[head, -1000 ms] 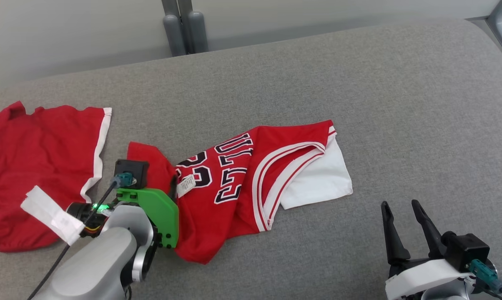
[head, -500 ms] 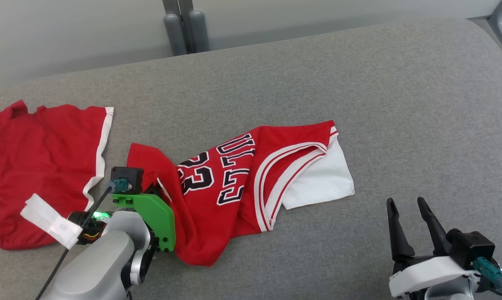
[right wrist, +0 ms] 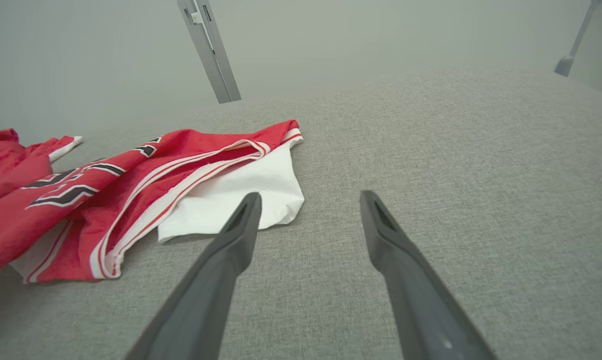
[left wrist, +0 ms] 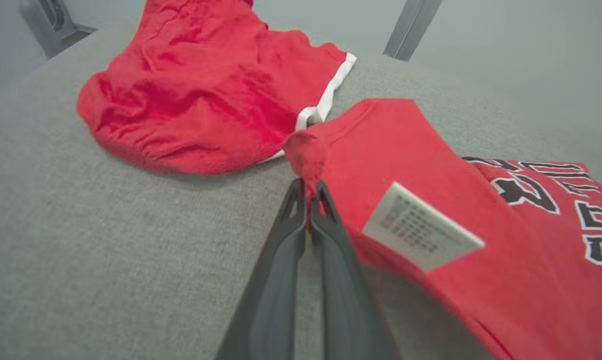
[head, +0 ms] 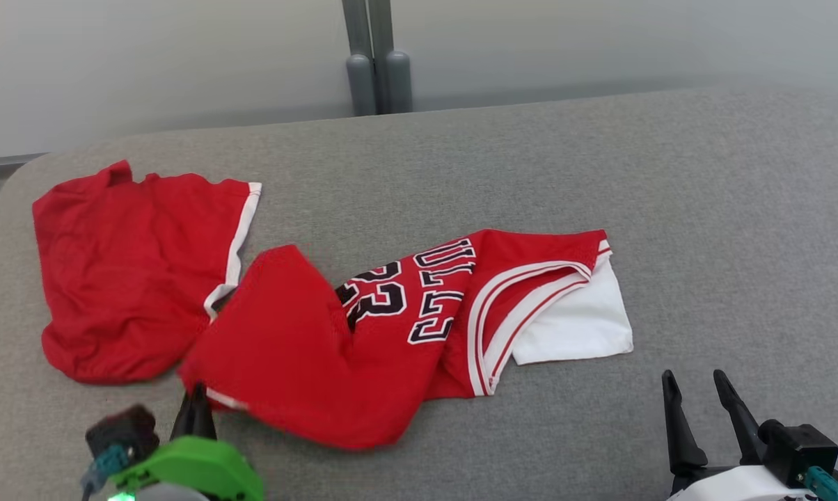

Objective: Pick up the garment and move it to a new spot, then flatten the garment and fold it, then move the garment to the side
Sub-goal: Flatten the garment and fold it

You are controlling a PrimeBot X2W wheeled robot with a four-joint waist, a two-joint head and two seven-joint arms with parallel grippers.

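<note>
Left gripper (left wrist: pixel 308 186) jaws pinch the jersey (head: pixel 287 334) corner; right gripper (head: pixel 692 381) jaws gape over cushion (head: pixel 704 209).

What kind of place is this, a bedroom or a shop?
Probably neither: it looks like a robot test room. A big grey cloth-covered table holds a red jersey and red shorts, with a bare pale wall and grey metal posts behind.

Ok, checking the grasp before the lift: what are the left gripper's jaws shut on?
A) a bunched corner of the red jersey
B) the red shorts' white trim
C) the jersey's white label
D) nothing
A: in the left wrist view the left gripper has its jaws pinched on a bunched corner of the red jersey, clear of the red shorts and the label.
</note>
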